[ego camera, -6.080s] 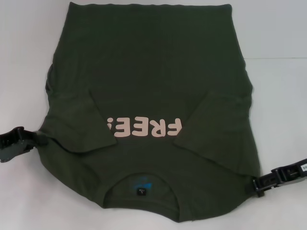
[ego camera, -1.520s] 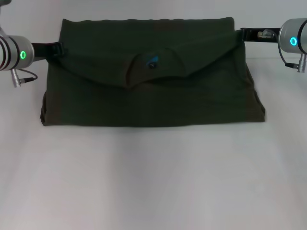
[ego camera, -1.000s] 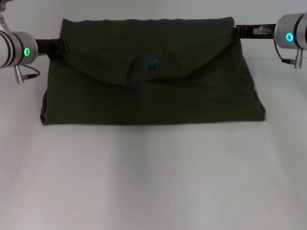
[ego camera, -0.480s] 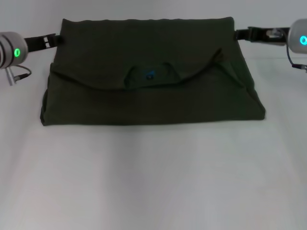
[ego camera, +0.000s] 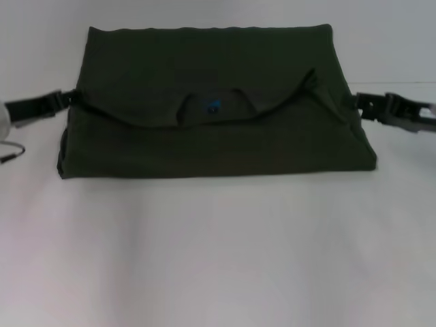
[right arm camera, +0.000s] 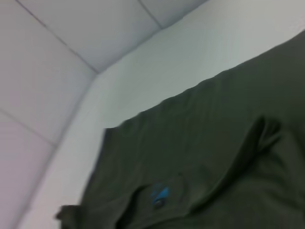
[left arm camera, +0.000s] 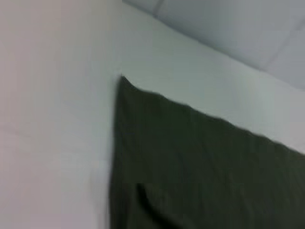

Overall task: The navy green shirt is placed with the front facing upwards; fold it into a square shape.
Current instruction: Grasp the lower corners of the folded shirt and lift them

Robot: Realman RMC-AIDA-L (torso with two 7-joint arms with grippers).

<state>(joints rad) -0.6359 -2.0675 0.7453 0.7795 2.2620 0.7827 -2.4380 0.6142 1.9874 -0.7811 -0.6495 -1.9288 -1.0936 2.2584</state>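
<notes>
The navy green shirt (ego camera: 204,146) lies on the white table, folded in half into a wide rectangle. Its collar and small blue label (ego camera: 213,105) face up in the middle, and the top layer's edge curves across the upper half. The chest lettering is hidden. My left gripper (ego camera: 67,99) is at the shirt's left edge, low over the table. At the right edge, beside a raised pucker of cloth (ego camera: 311,78), is my right gripper (ego camera: 359,103). The left wrist view shows a far corner of the shirt (left arm camera: 200,162). In the right wrist view the shirt (right arm camera: 214,157) and its label (right arm camera: 159,194) show.
The white table (ego camera: 218,259) stretches bare in front of the shirt. A pale panelled wall (right arm camera: 71,43) rises behind the table's far edge.
Both grippers have moved from the shirt's far corners toward me along its side edges. The top layer's edge has sagged lower and left a pucker on the right.
</notes>
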